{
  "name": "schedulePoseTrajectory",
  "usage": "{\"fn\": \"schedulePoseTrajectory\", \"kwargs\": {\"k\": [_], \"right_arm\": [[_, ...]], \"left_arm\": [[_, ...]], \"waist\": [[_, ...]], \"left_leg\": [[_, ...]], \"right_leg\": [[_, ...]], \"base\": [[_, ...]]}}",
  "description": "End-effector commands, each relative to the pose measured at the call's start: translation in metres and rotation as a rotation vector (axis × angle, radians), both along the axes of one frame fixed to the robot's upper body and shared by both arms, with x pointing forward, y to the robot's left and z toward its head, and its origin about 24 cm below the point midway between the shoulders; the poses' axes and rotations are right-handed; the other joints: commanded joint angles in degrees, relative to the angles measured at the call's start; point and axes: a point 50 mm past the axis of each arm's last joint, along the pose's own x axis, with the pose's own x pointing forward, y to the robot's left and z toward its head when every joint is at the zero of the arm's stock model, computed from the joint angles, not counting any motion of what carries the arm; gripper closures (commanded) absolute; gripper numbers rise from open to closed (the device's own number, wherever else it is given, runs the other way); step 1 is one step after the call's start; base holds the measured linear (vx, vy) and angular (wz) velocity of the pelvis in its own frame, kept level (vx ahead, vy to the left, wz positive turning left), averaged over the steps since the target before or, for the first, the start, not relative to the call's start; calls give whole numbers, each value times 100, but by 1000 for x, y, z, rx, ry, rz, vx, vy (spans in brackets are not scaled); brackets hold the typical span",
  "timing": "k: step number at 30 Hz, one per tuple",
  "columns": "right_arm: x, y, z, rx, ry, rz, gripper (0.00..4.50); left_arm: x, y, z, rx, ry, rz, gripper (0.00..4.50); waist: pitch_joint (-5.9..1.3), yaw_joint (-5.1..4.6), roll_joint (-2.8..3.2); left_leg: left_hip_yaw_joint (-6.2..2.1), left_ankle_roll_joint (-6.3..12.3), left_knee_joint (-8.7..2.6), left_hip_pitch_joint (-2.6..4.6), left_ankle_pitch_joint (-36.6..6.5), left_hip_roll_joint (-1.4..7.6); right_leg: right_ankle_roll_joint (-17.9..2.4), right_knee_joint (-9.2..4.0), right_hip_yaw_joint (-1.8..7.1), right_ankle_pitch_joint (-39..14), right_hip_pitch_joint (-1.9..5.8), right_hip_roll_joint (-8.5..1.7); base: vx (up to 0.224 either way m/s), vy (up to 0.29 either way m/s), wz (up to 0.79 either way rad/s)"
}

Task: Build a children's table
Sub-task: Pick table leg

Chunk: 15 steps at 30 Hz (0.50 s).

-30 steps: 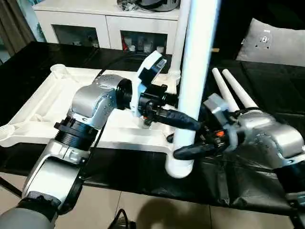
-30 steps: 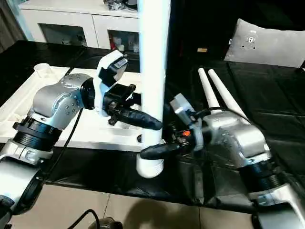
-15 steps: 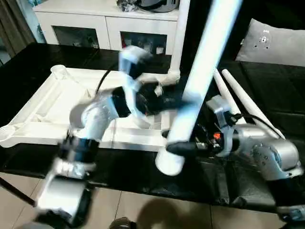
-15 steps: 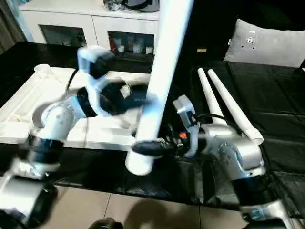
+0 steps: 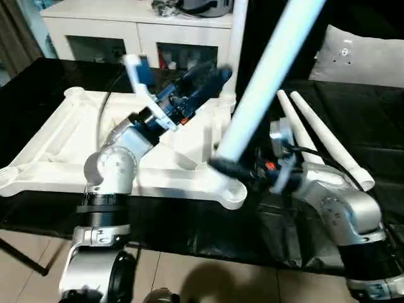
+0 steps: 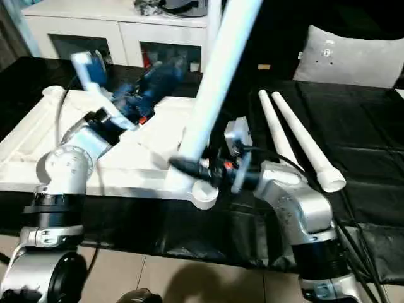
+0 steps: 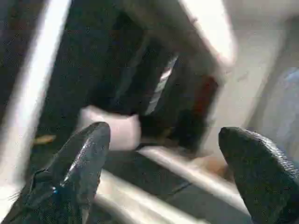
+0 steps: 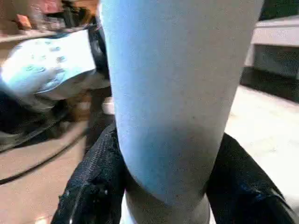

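Observation:
The white tabletop [image 5: 57, 145] lies underside up on the black table. My right gripper [image 5: 226, 168] is shut on a white tube leg [image 5: 265, 76] near its lower end; in the right wrist view its fingers [image 8: 91, 186] press both sides of the tube. The leg leans, top to the right, and its foot hangs just over the near right corner socket [image 5: 232, 191]. My left gripper [image 5: 211, 76] is raised over the tabletop's back, open and holding nothing, fingers [image 7: 81, 163] wide apart. Another leg [image 5: 237, 44] stands upright in the far right corner. Two legs [image 5: 315, 136] lie on the right.
A white cabinet [image 5: 139, 25] stands behind the table and a grey cushion [image 5: 360, 57] lies at the back right. The table's near edge [image 5: 189, 243] runs just in front of the tabletop, with tiled floor below.
My left gripper has let go of the leg, opened and swung up and back over the tabletop. My right gripper has tilted the leg and carried its foot up to the near right socket.

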Motion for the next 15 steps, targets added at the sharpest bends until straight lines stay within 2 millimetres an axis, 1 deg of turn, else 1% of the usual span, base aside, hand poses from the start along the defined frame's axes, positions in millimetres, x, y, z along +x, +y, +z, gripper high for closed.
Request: {"fn": "schedulePoseTrajectory", "kwargs": {"k": [1, 2, 3, 4, 5, 6, 7, 9, 10, 11, 12, 13, 14, 15], "right_arm": [[8, -1, 4, -28, -57, -90, 259], [8, -1, 4, -28, -57, -90, 259], [10, 2, 3, -22, -54, -128, 259], [11, 3, 0, -41, -50, -142, 259], [12, 5, -3, -61, -48, -154, 259], [12, 5, -5, -80, -45, -168, 259], [13, 6, -8, -101, -40, -184, 259], [15, 5, -13, -126, -31, -212, 259], [16, 5, -14, -140, -28, -225, 259], [16, 5, -15, -146, -27, -229, 259], [17, 5, -15, -136, -23, -237, 259], [17, 5, -15, -127, -21, -241, 259], [17, 5, -15, -127, -21, -241, 259], [18, 4, -13, -101, -39, -282, 259]], "left_arm": [[-1, -5, 0, 119, -27, 51, 27], [-1, -5, 0, 119, -27, 51, 27], [-3, -13, 0, 173, -44, 47, 27], [-7, -20, 1, 195, -65, 14, 27], [-11, -26, 2, 213, -92, -23, 27], [-14, -31, 4, 223, -114, -50, 27], [-20, -37, 6, 225, -137, -94, 27], [-27, -45, 9, 216, -167, -147, 27], [-28, -47, 9, 218, -177, -161, 27], [-29, -48, 8, 224, -179, -167, 27], [-29, -49, 6, 244, -184, -167, 27], [-28, -49, 5, 258, -187, -166, 27], [-28, -49, 5, 258, -187, -166, 27], [-26, -45, 3, 277, -180, -139, 27]], "waist": [[-431, -60, 29], [-431, -60, 29], [-436, -56, 31], [-439, -57, 39], [-444, -54, 39], [-446, -46, 29], [-438, -54, 35], [-433, -76, 28], [-428, -100, 39], [-426, -109, 39], [-418, -137, 55], [-416, -161, 56], [-416, -161, 56], [-409, -183, 80]], "left_leg": [[-293, -216, -485, 218, -1409, 479], [-293, -216, -485, 218, -1409, 479], [-278, -204, -482, 229, -1406, 481], [-278, -181, -485, 209, -1350, 476], [-274, -175, -476, 208, -1332, 478], [-274, -162, -477, 192, -1225, 481], [-263, -154, -469, 176, -1221, 472], [-253, -125, -461, 170, -1269, 455], [-260, -117, -463, 166, -1273, 445], [-261, -117, -464, 169, -1297, 448], [-267, -114, -468, 170, -1370, 442], [-271, -113, -471, 174, -1447, 443], [-271, -113, -471, 174, -1447, 443], [-280, -142, -482, 181, -1524, 452]], "right_leg": [[-596, -502, 373, -1751, 206, -616], [-596, -502, 373, -1751, 206, -616], [-703, -490, 386, -1546, 208, -620], [-767, -471, 386, -1434, 229, -626], [-797, -464, 390, -1374, 231, -633], [-846, -448, 393, -1255, 243, -640], [-875, -442, 395, -1243, 250, -645], [-886, -459, 393, -1308, 257, -644], [-865, -463, 387, -1375, 264, -629], [-845, -473, 387, -1421, 258, -626], [-817, -482, 382, -1514, 257, -619], [-787, -498, 379, -1602, 255, -615], [-787, -498, 379, -1602, 255, -615], [-778, -503, 380, -1641, 241, -609]], "base": [[0, 0, 0], [0, 0, 0], [0, 0, 0], [0, 0, 0], [0, 0, 0], [0, 0, 0], [0, 0, 0], [0, 0, 0], [0, 0, 0], [0, 0, 0], [0, 0, 0], [0, 0, 0], [0, 0, 0], [0, 0, 0]]}}
